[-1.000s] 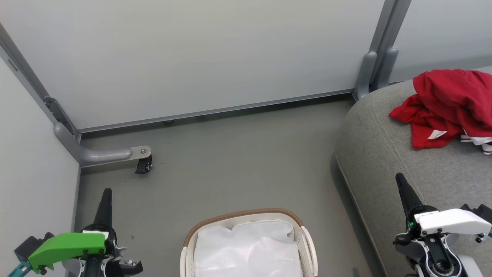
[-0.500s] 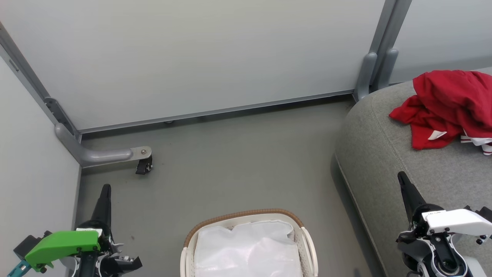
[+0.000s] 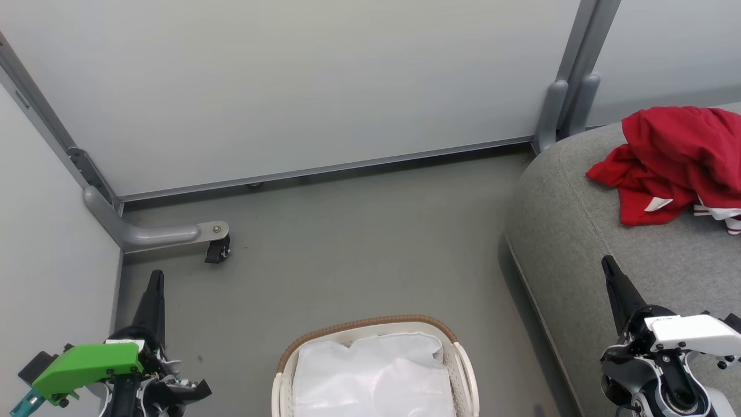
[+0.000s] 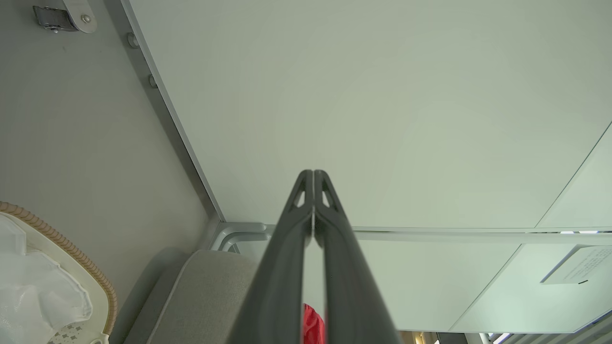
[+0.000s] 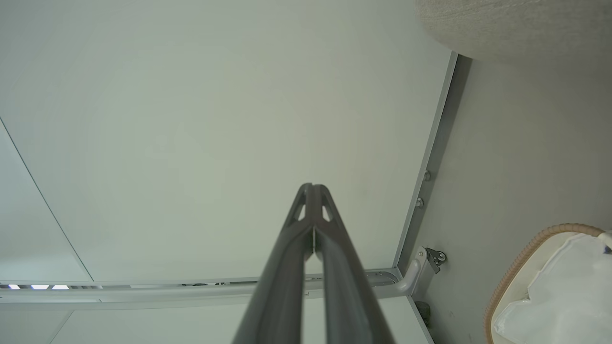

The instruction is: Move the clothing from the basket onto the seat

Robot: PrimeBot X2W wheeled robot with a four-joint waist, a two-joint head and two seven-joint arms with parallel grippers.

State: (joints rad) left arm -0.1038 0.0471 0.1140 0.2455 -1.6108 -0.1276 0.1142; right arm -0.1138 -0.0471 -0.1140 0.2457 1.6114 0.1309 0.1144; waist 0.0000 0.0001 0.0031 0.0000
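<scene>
Red clothing (image 3: 671, 156) lies heaped on the seat (image 3: 579, 243) at two o'clock. The basket (image 3: 370, 323) at six o'clock shows a white liner (image 3: 370, 376). With the job apparently done, the left gripper (image 3: 155, 281) and right gripper (image 3: 609, 267), both pressed closed and empty, do best to park clear of the heap.

Left gripper (image 3: 155, 278): low at the left, fingers pressed together, pointing up, holding nothing.
Right gripper (image 3: 608, 264): low at the right, fingers pressed together, tilted slightly leftward, holding nothing.
</scene>
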